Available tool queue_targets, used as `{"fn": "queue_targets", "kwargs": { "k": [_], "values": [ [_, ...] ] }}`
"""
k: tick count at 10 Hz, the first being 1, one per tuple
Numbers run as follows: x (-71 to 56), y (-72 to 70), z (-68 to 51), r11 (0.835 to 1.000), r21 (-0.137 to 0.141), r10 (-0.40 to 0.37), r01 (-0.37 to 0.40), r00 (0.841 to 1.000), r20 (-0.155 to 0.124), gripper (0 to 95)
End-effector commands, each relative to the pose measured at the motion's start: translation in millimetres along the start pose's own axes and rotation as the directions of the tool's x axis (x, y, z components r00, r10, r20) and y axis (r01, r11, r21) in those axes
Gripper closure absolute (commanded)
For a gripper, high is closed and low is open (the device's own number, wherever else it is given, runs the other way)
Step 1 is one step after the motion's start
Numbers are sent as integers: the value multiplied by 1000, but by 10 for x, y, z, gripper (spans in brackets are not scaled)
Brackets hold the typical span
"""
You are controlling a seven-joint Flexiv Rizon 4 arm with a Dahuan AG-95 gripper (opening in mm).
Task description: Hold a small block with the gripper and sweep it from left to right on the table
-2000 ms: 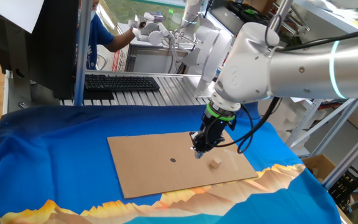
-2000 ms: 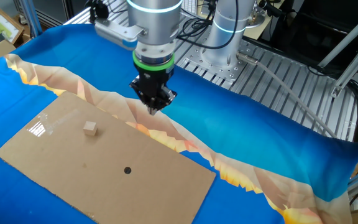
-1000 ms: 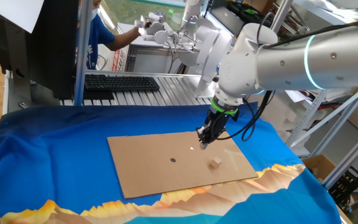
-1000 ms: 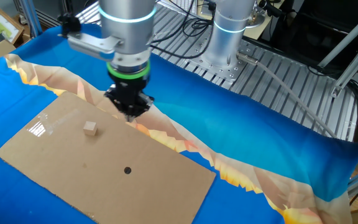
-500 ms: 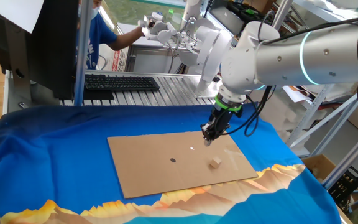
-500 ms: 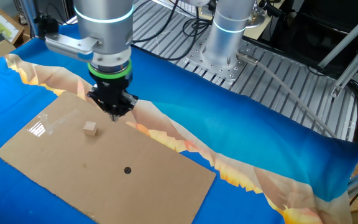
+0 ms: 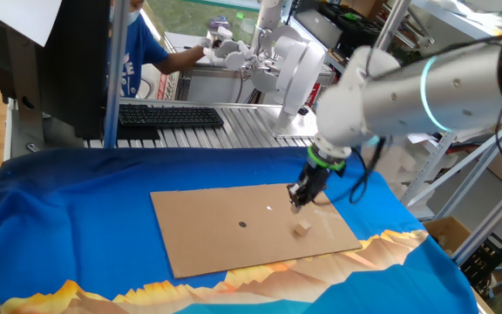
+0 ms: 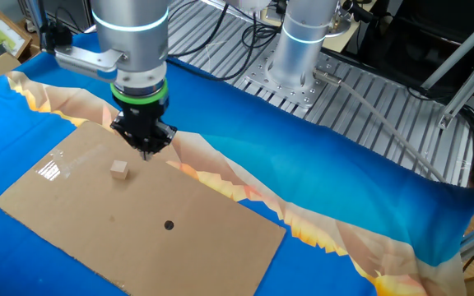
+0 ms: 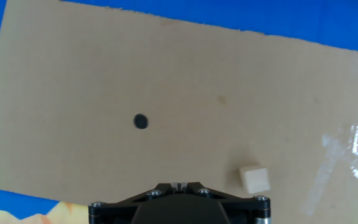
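Across the whole scene you have the table (image 7: 68,227), covered in bright blue cloth with an orange and yellow mountain pattern along one side. Behind it you can see a grey metal bench (image 7: 234,131) with a black keyboard (image 7: 171,115) on it, and a person in a blue shirt (image 7: 138,57) at the back. Next in size is your big white robot arm (image 7: 425,83), which reaches down over the table. On the blue cloth lies a flat brown cardboard sheet (image 8: 97,230). At the end of the arm, under a green ring (image 8: 139,94), is the gripper (image 8: 145,150), small and black, hanging over the cardboard near its edge. Its fingers look close together with nothing between them, but you cannot tell for sure from these views, since the tips are tiny and the hand view shows only the black base of the gripper (image 9: 180,208). Just beside the gripper, and not touching it, the small block (image 8: 120,169) sits on the cardboard. In the hand view the small block (image 9: 254,179) is low and to the right. Smallest of all is a dark round dot (image 9: 140,122) on the cardboard, well apart from the block.
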State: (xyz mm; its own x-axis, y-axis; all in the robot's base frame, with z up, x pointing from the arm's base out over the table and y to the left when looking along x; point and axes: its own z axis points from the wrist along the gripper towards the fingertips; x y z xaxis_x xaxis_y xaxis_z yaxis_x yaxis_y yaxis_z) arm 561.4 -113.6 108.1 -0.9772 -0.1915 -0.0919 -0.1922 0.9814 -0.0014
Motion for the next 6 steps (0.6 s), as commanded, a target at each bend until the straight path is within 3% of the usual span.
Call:
{"fn": "queue_targets", "kwargs": {
  "k": [1, 6],
  "values": [
    [-33, -19, 18, 1000, -11, 11, -11, 999, -50, 950],
    [-37, -15, 17, 1000, -19, -15, 14, 999, -48, 950]
  ]
}}
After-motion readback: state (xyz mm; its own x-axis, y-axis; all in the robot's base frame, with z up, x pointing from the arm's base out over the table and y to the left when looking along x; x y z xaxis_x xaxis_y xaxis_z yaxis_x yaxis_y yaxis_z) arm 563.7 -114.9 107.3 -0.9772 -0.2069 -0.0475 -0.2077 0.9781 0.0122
